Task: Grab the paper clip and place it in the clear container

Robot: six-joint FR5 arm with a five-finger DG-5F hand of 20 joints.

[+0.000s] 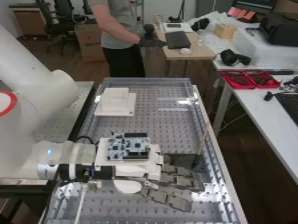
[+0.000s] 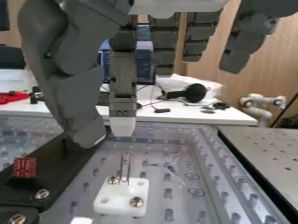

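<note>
Paper clip (image 2: 125, 167) upright, just beyond the hand (image 1: 181, 177) with its fingers straight and spread.

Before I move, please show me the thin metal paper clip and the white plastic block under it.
Thin metal paper clip (image 2: 129, 167): wrist view, on its upright wire.
White plastic block (image 2: 118, 200): wrist view, on its flat top.

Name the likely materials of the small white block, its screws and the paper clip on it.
Block: probably plastic, fairly matte, since it is evenly white with soft edges; printed or machined, can't tell.
Screws: metal, polished, going by the bright glints on their heads; plating unclear.
Paper clip: likely bare metal wire, judging by its thin, upright, slightly shiny strands; alloy unclear.
</note>
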